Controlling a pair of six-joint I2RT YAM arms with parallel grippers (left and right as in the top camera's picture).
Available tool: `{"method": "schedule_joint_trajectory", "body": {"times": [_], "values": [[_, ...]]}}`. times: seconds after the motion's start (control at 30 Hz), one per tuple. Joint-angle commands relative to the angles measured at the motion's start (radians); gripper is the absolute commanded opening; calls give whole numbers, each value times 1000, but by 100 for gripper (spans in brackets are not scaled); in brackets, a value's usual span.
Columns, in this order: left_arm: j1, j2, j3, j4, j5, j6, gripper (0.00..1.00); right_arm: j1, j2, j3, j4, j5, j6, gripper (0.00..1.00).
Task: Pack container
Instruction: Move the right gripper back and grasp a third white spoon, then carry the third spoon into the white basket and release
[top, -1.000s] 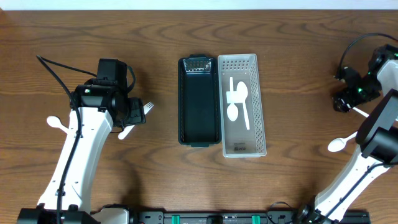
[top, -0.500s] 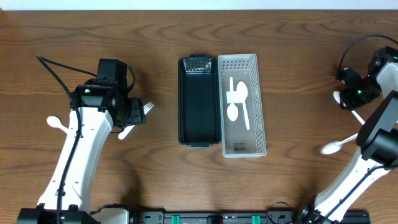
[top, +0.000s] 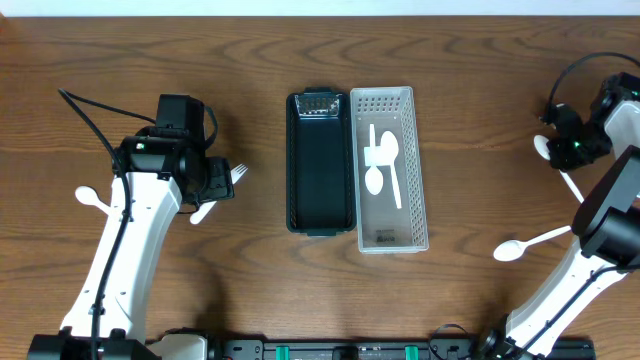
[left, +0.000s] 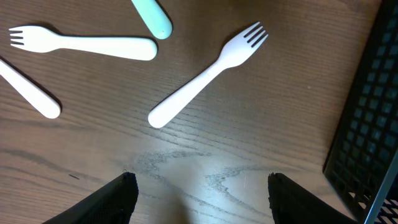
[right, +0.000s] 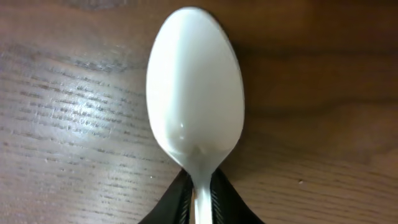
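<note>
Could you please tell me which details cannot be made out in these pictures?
Mint-green handle, left wrist view: cut off by the top edge; utensil type unknown.
White plastic spoon, right wrist view: handle hidden inside the shut right hand.
Loose white spoon, overhead: handle end hidden under the right arm.

Left black two-finger gripper (left: 199, 193) sits around 9 o'clock, fingers spread wide, its white arm (top: 130, 240) reaching up from 7. Right gripper (right: 200, 190), way out at 3 o'clock, is pinched tight on a white plastic spoon (right: 194, 87).
</note>
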Motion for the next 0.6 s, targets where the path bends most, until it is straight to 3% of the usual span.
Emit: {"method": "schedule_joint_trajectory", "body": {"times": [0.0,0.33,0.57], "values": [[6,-2,23,-6,-12,5,71,12,50,-38,13,-27,32,4],[6,-2,23,-6,-12,6,70,81,-5,61,-4,-132,212,1],[6,-2,23,-6,-12,5,70,233,-159,209,-130,-221,213,1]]}}
